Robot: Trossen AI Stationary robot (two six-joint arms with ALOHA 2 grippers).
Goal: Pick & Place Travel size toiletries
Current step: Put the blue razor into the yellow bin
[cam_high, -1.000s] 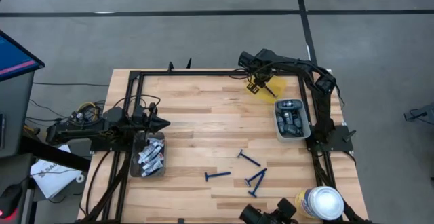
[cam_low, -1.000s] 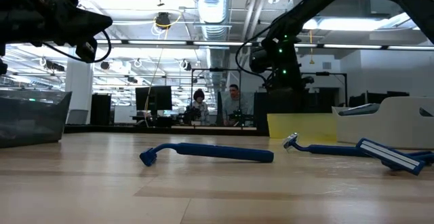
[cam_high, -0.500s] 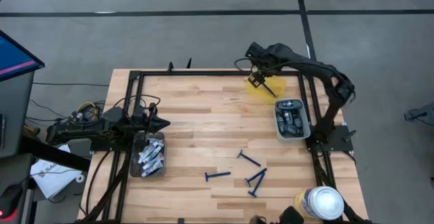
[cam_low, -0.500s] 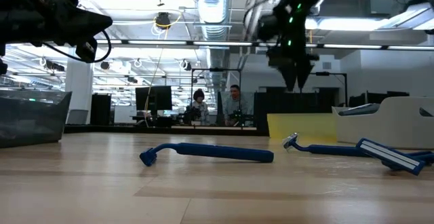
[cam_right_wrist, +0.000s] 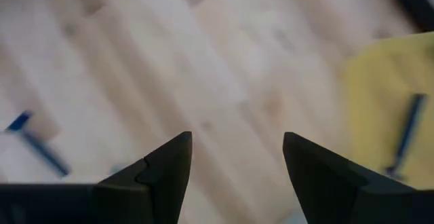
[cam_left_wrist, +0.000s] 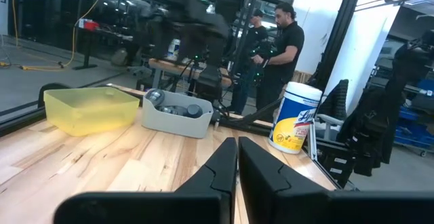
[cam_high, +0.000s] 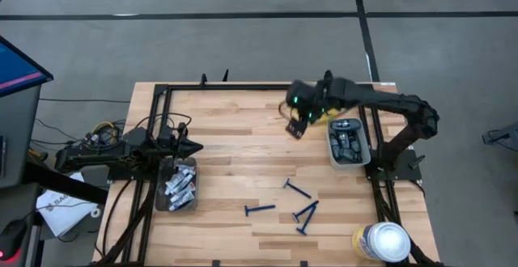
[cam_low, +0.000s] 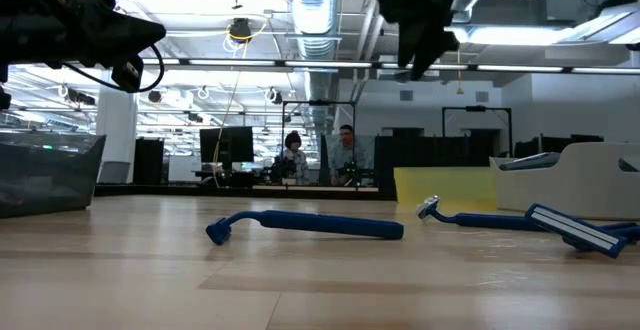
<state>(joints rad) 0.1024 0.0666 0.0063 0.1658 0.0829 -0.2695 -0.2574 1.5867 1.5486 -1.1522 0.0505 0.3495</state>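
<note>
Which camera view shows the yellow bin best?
The left wrist view: the yellow bin shows whole, beside the grey tray. In the high view the right arm hides most of it; the low view gives one wall, the right wrist view a blurred corner holding a razor.

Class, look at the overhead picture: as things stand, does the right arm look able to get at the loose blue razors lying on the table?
Probably yes. The right claw is open and empty, above bare wood, and the razors lie in the open with nothing over them. The grey bin sits off to the side.
</note>
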